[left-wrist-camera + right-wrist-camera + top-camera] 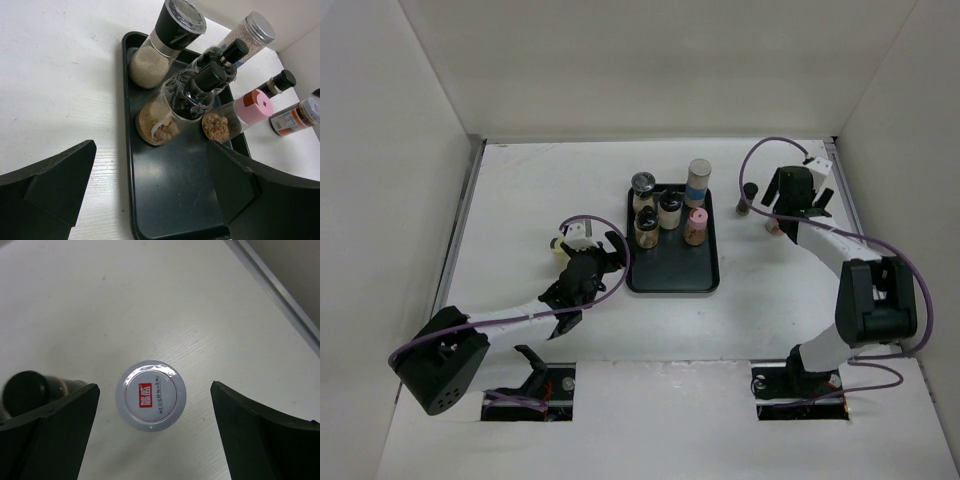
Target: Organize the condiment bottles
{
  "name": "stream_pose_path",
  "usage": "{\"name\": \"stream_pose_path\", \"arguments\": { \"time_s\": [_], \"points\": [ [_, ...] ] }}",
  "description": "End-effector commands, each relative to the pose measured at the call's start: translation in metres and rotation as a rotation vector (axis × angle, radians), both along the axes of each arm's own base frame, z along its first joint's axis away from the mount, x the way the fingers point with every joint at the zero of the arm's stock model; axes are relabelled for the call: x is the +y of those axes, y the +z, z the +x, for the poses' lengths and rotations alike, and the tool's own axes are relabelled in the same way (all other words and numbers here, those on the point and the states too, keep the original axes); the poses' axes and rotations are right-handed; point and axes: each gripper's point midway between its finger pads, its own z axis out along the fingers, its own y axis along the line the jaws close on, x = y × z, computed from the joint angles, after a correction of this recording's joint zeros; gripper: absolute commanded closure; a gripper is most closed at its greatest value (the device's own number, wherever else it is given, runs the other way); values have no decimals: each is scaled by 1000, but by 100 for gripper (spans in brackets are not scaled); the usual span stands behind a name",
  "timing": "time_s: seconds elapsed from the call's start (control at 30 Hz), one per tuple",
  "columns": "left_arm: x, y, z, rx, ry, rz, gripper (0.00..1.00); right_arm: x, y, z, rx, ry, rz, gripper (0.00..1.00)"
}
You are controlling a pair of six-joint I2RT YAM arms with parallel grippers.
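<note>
A black tray (670,272) holds several condiment bottles: a black-topped grinder (642,185), a silver-capped jar (697,178), two black-capped bottles (646,226) (669,208) and a pink-capped jar (696,226). My left gripper (605,258) is open and empty just left of the tray; in its wrist view (151,150) it faces the tray's bare near half (175,195). My right gripper (786,214) is open above a grey-capped jar (151,395) standing on the table, the fingers (60,425) apart on either side of it. A black-capped bottle (27,392) stands beside that jar.
Both loose bottles stand right of the tray, near the right wall; the black-capped one (749,194) is nearer the back. They also show in the left wrist view, the black-capped bottle (277,82) and the grey-capped jar (295,117). White walls enclose the table on three sides.
</note>
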Motion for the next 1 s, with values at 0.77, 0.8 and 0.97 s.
{"name": "stream_pose_path", "arguments": {
  "time_s": [0.77,0.8,0.97],
  "points": [
    [7,21,4,-58,25,-69,6,95,14,-93,-108,228,95,54],
    [9,21,6,-57,30,-70,6,113,17,-101,-107,285,113,54],
    [11,25,5,-65,33,-79,6,211,44,-124,-150,545,182,54]
  ]
}}
